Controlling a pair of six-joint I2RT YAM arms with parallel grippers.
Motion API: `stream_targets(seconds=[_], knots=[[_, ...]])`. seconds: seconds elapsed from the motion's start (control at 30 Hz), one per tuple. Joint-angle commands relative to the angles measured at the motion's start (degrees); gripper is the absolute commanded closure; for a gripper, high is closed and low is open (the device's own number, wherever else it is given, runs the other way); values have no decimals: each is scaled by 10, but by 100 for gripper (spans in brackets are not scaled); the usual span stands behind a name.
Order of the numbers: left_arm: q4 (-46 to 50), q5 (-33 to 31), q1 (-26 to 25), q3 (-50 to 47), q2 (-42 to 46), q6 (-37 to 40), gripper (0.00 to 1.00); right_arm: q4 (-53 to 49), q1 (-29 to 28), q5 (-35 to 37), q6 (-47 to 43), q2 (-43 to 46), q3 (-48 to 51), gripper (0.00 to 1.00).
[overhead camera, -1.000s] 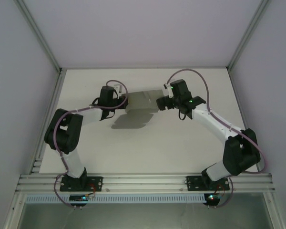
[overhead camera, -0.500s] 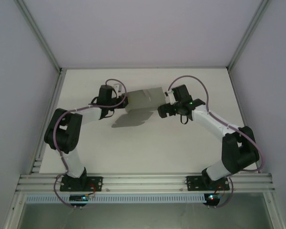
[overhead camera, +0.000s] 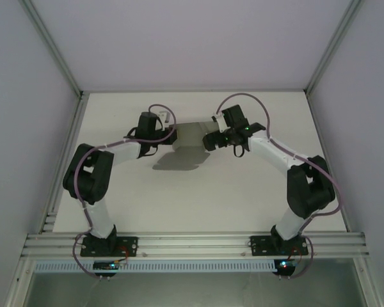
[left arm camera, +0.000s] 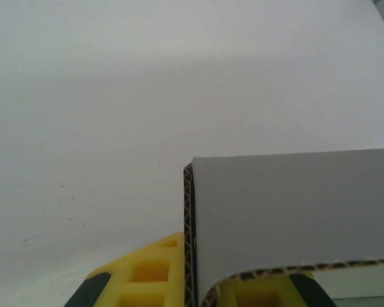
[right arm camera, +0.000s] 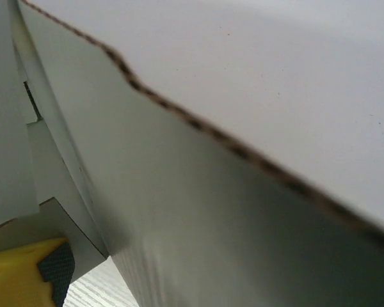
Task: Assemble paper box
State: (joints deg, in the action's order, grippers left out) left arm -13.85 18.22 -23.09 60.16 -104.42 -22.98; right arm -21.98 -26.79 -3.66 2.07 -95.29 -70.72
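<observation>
Grey paper box (left arm camera: pixel 294 211) sits pinched in left jaws, corrugation visible at that wrist; right jaws spread.

Paper box (overhead camera: pixel 191 135) hanging raised over table (overhead camera: pixel 243 204) far-centre, between grippers: left gripper (overhead camera: pixel 170 135) touching its left edge, right gripper (overhead camera: pixel 209 140) sitting at right edge.

Left gripper (overhead camera: pixel 172 135) pinched, right gripper (overhead camera: pixel 209 139) wide (arms inward).
</observation>
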Motion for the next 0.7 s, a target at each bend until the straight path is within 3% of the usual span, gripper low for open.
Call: stream_targets(seconds=[0.0,0.17,0.37,0.5,0.67], knots=[[-13,28,-6,20,-8,-9,100,28,-13,30,-2,-25,-19,0],[-14,33,-6,26,-16,-25,100,53,-55,151,-3,-57,-28,1],[-5,20,-6,21,-11,-23,100,39,-75,221,8,-81,-46,1],[-5,6,-6,14,-5,-22,100,31,-75,237,12,-75,-47,1],[0,-3,0,9,-4,-16,100,15,-60,186,5,-30,-33,1]])
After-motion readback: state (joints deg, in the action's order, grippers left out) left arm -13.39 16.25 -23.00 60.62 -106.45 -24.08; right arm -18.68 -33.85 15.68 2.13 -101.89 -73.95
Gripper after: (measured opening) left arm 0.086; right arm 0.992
